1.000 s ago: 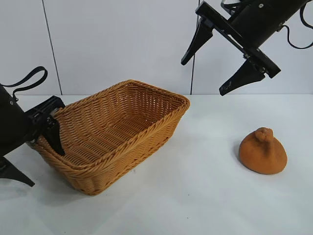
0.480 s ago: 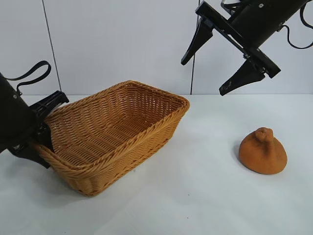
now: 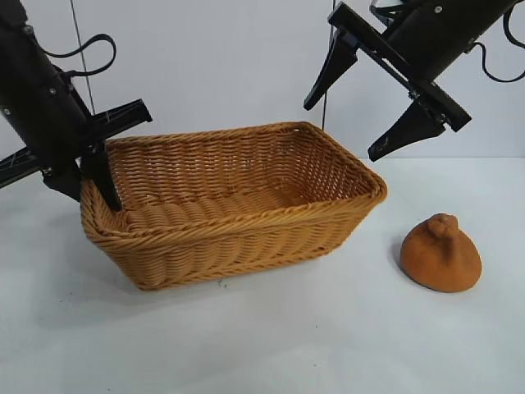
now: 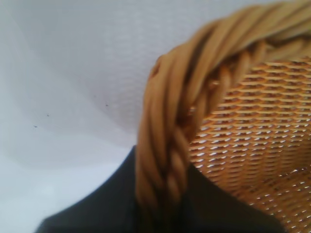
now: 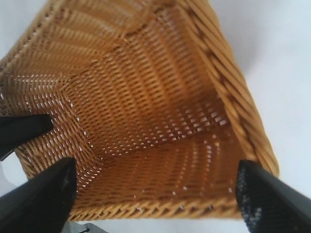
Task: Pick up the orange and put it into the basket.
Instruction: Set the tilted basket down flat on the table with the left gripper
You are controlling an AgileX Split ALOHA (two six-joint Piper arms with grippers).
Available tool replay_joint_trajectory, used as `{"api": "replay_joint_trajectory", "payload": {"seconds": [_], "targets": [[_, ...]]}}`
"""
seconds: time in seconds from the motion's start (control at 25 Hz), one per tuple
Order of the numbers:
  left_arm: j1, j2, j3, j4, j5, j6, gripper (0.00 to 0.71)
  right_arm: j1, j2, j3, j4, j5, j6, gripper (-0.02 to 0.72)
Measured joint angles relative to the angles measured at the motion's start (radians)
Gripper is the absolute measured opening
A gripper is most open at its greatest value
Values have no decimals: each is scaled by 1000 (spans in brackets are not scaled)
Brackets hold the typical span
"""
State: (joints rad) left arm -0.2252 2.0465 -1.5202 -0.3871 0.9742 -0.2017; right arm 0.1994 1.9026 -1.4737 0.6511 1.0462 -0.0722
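From the outside camera, the left gripper is clamped on the braided rim at the left end of the big honey-tan woven basket, one finger inside the wall and one outside. The right gripper hangs high over the basket's right end with its fingers spread wide apart and nothing between them. The dull brownish-orange, bumpy-topped orange sits on the white table, below that gripper and off to its right, just beside the basket.

The left wrist camera shows the thick braided rim running down between dark finger parts; the fingertips are cut off, so the pinch itself is hard to see.

The right wrist camera looks down into the basket's bare woven inside. The orange is not in this view.

The picking-up step has not begun. Next, the right gripper likely needs to move over the orange, go down and close round it.
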Motion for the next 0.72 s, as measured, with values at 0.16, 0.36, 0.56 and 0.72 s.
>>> {"api": "replay_joint_trajectory", "payload": {"seconds": [0.16,0.36,0.56,0.72], "targets": [[0,24,-23,0,23,26,84,0,0,0,0,0,0,610],[0,81,-24,-1,35,58,84,0,0,0,0,0,0,610],[0,115,-27,-4,26,64,84,0,0,0,0,0,0,610],[0,117,-28,-5,23,67,88,0,0,0,0,-1,0,610]]}}
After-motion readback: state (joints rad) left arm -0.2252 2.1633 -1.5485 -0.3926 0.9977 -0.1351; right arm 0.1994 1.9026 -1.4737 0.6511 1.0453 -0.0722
